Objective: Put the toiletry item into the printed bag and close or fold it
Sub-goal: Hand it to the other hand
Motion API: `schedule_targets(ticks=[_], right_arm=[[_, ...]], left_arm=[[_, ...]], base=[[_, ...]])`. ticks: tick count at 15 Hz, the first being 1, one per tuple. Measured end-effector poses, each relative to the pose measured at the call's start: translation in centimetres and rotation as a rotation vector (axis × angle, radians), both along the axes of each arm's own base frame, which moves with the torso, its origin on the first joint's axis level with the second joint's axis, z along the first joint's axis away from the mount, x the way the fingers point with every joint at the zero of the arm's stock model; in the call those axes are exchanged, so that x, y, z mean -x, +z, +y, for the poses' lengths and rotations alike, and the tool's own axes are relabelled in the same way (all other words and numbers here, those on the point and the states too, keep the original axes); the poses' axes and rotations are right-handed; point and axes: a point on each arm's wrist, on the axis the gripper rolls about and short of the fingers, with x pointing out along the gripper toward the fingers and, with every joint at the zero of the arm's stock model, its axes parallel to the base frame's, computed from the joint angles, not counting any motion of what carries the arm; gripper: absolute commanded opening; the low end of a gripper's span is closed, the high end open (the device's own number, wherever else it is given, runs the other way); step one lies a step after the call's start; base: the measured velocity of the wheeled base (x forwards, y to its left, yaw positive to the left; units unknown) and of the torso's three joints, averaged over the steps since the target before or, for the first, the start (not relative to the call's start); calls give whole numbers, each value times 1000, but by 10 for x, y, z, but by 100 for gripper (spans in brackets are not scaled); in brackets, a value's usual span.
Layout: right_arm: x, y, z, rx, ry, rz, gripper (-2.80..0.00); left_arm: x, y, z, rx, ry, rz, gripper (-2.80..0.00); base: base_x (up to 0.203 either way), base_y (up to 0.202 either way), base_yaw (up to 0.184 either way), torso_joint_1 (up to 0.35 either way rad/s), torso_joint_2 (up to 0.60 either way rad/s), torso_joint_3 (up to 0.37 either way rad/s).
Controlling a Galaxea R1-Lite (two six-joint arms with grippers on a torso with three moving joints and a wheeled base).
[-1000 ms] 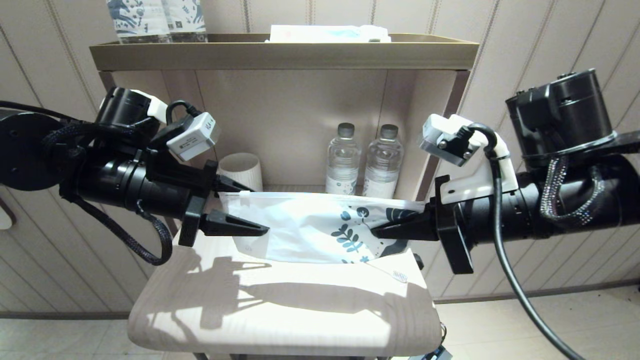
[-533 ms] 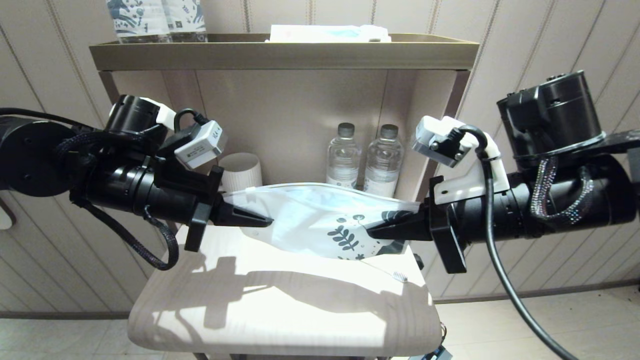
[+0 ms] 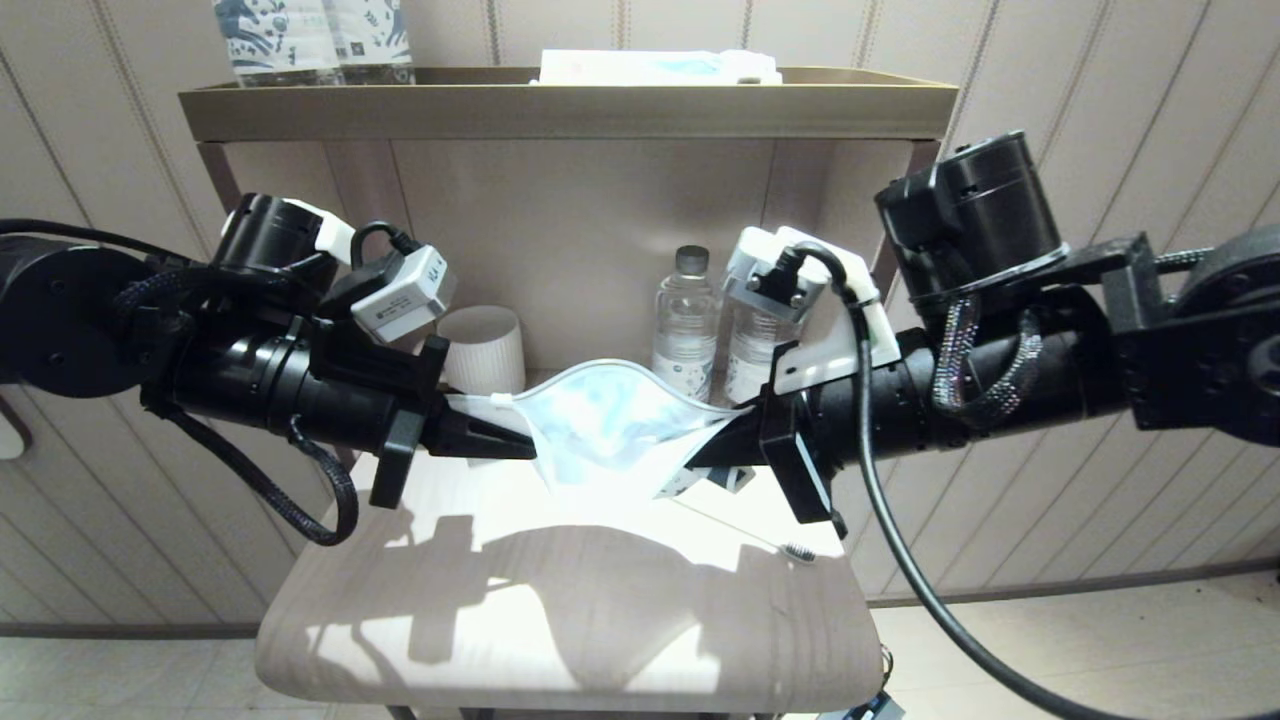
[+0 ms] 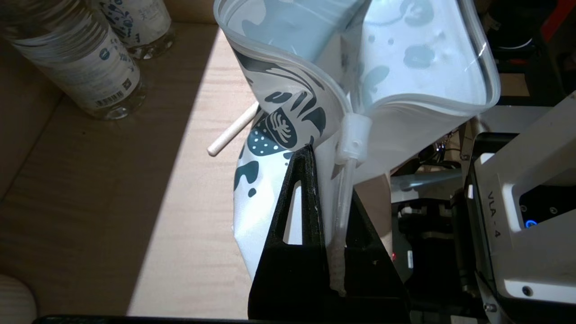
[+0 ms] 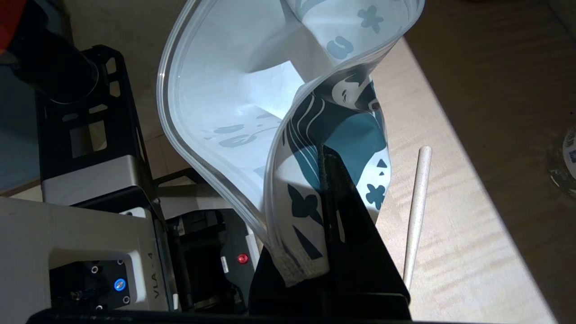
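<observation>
The left hand (image 3: 515, 445) and the right hand (image 3: 705, 455) each pinch an end of the printed bag (image 3: 610, 430), bowing its mouth open above the desk (image 3: 560, 620), where the toothbrush (image 3: 745, 530) waits underneath, so they should hold tight and keep it wide.

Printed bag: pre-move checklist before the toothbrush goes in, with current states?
1. Left claw clamped on the printed bag at its zip end: ok.
2. Right claw clamped on the printed end: ok.
3. Bag mouth bowed open: ok.
4. Toothbrush in the bag: not ok, it lies on the table below.
5. A free claw to lift the toothbrush: not ok, both hold the bag.
6. Water bottles clear of the bag: ok, they stand on the shelf behind.
</observation>
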Motion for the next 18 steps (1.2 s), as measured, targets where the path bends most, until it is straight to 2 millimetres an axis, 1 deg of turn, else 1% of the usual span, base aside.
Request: schedule_targets(ticks=[4,7,10,16,18], right_arm=[[-19,-5,23,10,14,13,-280],[-24,-11,28,36,-19,14,-280],[-19,-10,22,45,-55,15,-280],[4,-8,1,47,-78,30,-280],[9,-6,-2,56,-102,15,-280]], left_arm=[[1,0,-1,2,-8,2,-280],[2,1,-1,7,-14,4,-280],[2,1,-1,10,-15,3,-280],[1,1,-2,24,-31,11,-280],[1,1,-2,25,-30,12,-280]], base=[[0,0,0,0,0,0],[0,0,0,0,0,0],[0,0,0,0,0,0],[0,0,0,0,0,0],[0,0,0,0,0,0]])
